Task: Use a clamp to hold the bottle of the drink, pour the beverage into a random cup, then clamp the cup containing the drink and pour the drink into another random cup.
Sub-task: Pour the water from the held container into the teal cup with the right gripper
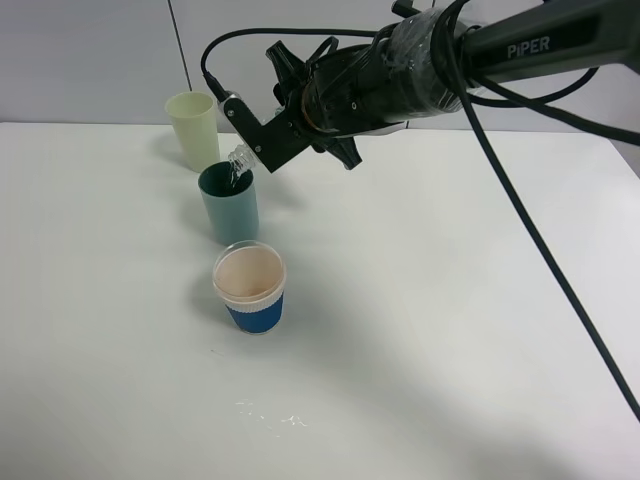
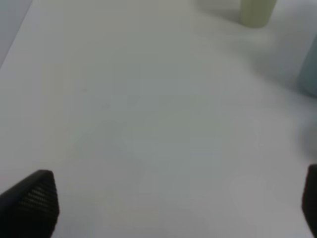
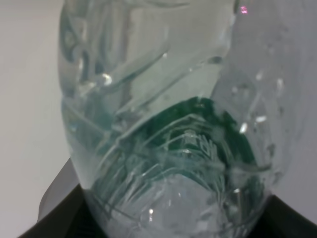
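Note:
My right gripper (image 1: 258, 143) reaches across to the left, shut on the clear bottle of the drink (image 1: 240, 157). The bottle is tilted, its open mouth just over the rim of the teal-green cup (image 1: 229, 205). A pale streak of beverage (image 1: 235, 176) shows at the cup's dark inside. The right wrist view is filled by the bottle (image 3: 163, 124), with green showing through the clear plastic. In front of the teal cup stands the short blue-banded cup (image 1: 250, 290), beige inside. My left gripper (image 2: 171, 203) is open over bare table, holding nothing, with the teal cup (image 2: 309, 74) off to one side.
A taller pale yellow-green tumbler (image 1: 194, 130) stands behind the teal cup; its base also shows as a pale tumbler (image 2: 256, 12) in the left wrist view. Small spilled droplets (image 1: 270, 415) lie on the white table (image 1: 450, 330) near the front. A black cable (image 1: 540, 250) hangs from the right arm.

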